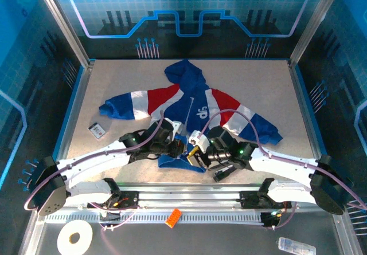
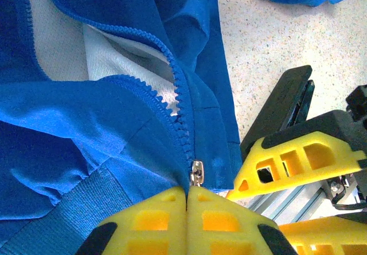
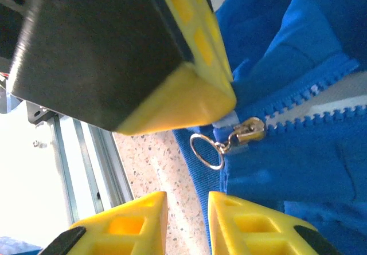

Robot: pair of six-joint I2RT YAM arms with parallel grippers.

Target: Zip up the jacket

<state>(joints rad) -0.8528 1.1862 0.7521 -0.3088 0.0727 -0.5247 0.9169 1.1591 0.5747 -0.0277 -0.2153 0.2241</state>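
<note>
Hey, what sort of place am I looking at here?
Probably a robotics lab test cell: glowing blue panels wall in a speckled table, a left arm and a right arm are bolted at its near edge, and a jacket lies on it.

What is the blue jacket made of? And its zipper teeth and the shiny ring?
The jacket looks like soft, matte cloth: it folds and wrinkles. The zipper teeth look like blue moulded plastic, chunky and evenly coloured. The zipper pull with its ring looks like polished metal: silvery and glinting. Which metal, I cannot tell.
</note>
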